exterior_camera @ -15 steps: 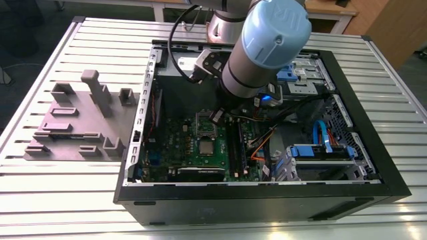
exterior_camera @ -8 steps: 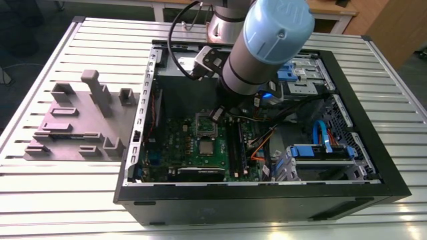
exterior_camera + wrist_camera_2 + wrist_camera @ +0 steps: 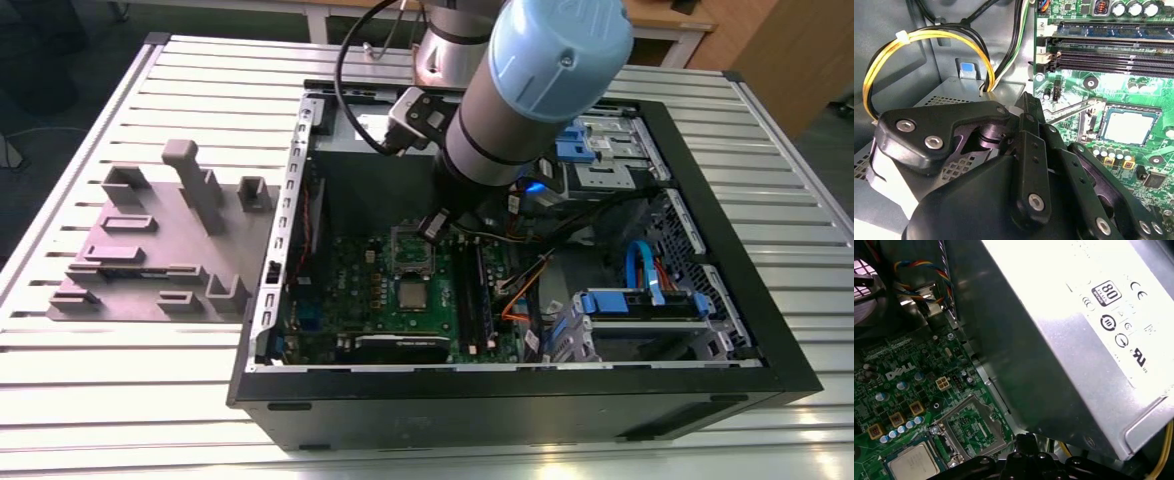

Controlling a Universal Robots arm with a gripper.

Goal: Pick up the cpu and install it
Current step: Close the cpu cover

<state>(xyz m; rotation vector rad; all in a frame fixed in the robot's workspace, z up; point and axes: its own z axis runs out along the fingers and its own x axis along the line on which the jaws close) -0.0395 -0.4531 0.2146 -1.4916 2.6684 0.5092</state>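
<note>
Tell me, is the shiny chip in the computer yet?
Mostly done: the cpu lies in its socket on the green motherboard. The gripper hangs just beside it. The socket's metal frame looks flipped open, so clamping seems left.

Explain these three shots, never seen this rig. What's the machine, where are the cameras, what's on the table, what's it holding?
The machine is one robot arm with a black claw at its tip. The exterior view comes from a camera off the arm that takes in the whole scene. Both wrist views come from cameras riding on the arm, so they see inside the case close up. On the slatted metal table lies an open computer case, with a purple-grey tray of raised blocks on the exterior view's left. The arm reaches into the case, over the green motherboard. The cpu, a small silvery square, sits in its socket on that board, apart from the claw.
</note>
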